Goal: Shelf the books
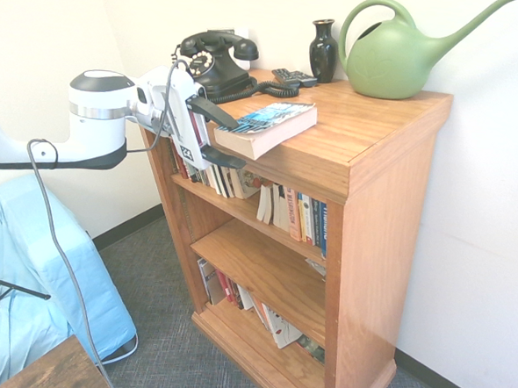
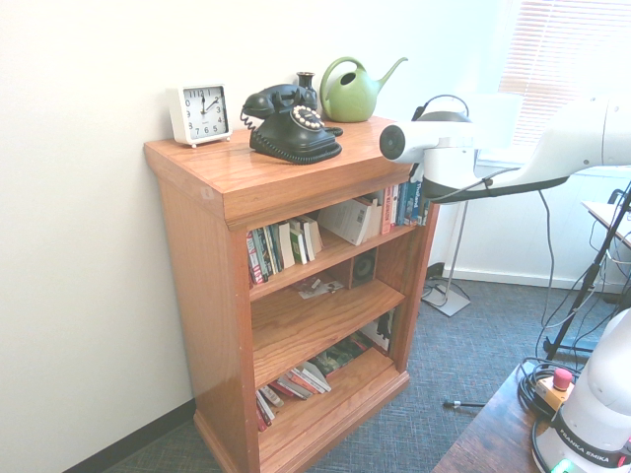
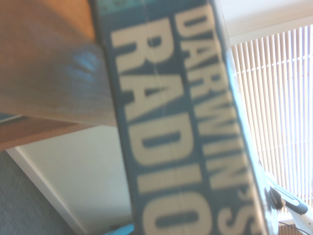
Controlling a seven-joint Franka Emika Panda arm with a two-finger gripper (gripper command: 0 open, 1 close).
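The book (image 1: 268, 124), a thick paperback with a blue-teal cover and cream page edges, lies flat on top of the wooden shelf (image 1: 368, 139) and overhangs its front left edge. My gripper (image 1: 225, 137) is open at that overhanging end, one finger above the book and one below, with gaps showing. In the wrist view the spine (image 3: 181, 122) fills the middle and reads "DARWIN'S RADIO". From the second exterior view I see the shelf (image 2: 256, 182) and the arm reaching its far corner, but the book and the fingers are hidden there.
On the shelf top stand a black dial phone (image 1: 216, 61), a remote (image 1: 294, 77), a black vase (image 1: 322, 48), a green watering can (image 1: 395, 53) and a white clock (image 2: 200, 113). Rows of thin books (image 1: 293, 215) fill the upper board; several lean on the lowest (image 1: 252, 303).
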